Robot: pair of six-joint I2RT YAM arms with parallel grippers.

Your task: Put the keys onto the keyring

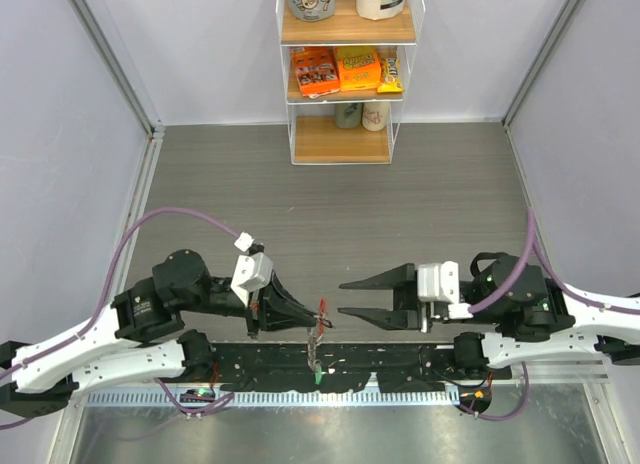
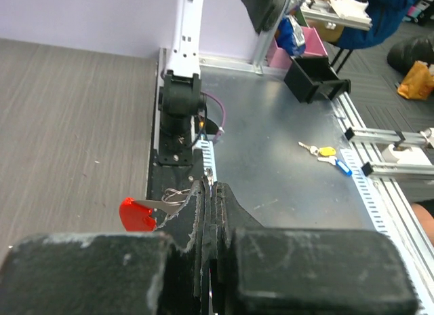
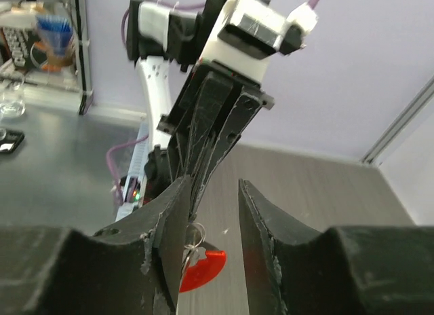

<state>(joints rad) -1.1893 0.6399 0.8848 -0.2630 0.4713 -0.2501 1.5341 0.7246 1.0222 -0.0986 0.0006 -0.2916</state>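
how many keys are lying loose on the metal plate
2. A yellow-headed key and a blue-headed key lie side by side on the metal plate, near its right edge in the left wrist view. Others may be hidden behind the arms.
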